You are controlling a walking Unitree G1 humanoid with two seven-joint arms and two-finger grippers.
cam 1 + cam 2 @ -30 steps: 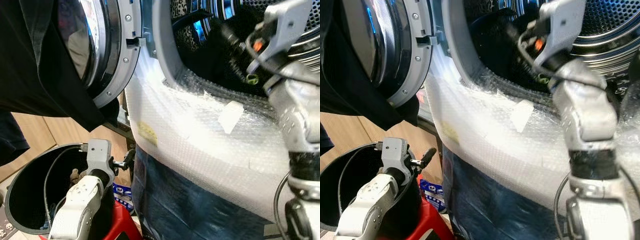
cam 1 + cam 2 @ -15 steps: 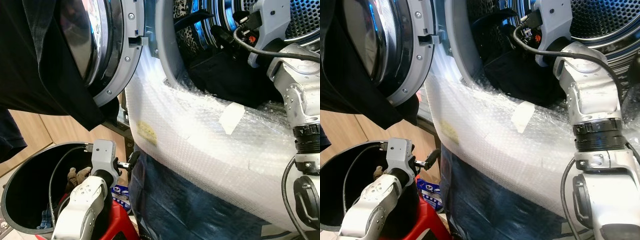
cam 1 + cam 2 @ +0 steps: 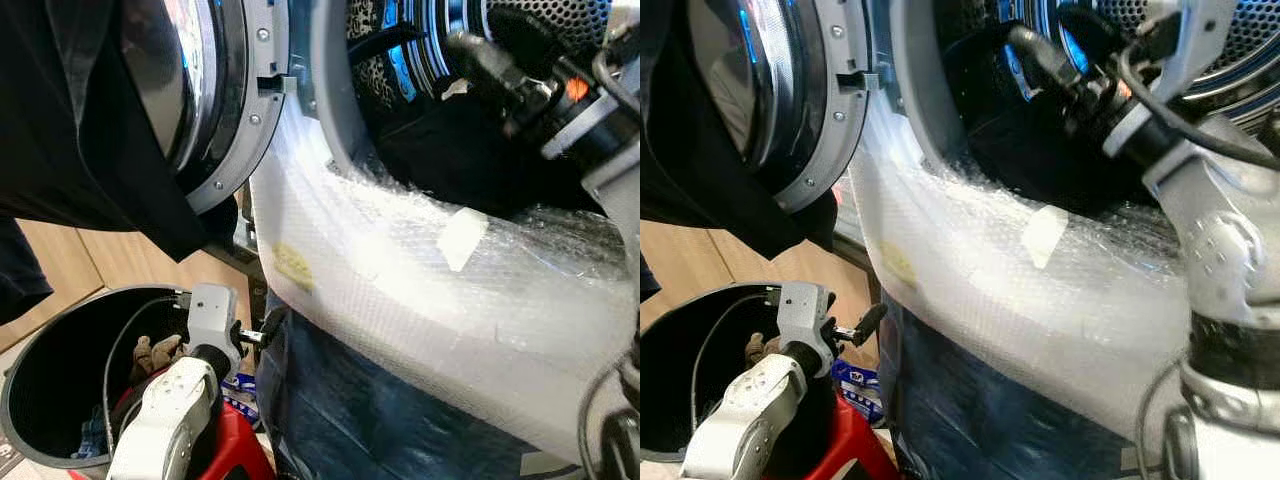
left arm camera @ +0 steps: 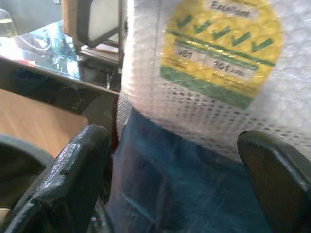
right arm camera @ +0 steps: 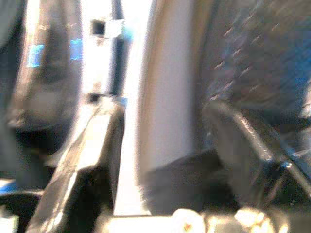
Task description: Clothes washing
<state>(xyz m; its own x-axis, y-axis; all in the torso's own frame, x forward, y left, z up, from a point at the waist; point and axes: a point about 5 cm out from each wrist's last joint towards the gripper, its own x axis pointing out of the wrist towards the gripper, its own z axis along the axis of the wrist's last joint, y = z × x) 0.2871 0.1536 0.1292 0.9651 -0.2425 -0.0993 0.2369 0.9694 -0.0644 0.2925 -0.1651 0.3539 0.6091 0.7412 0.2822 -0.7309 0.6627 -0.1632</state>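
The right gripper (image 3: 1025, 45) is reached into the drum mouth of the washing machine (image 3: 400, 270) at about 1 o'clock, above a dark garment (image 3: 450, 150) lying in the opening; its fingers (image 5: 87, 155) are seen spread apart in the blurred right wrist view, with nothing clearly held between them. The left gripper (image 4: 170, 165) is held low at 7 o'clock beside the black laundry basket (image 3: 40, 400), fingers parted and empty, pointed at the bubble wrap (image 3: 400, 300) covering the machine front, while a black cloth (image 3: 90, 120) is draped over the open door (image 3: 230, 110).

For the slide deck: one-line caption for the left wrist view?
Open left gripper faces the bubble-wrapped washing machine and its yellow-green sticker.
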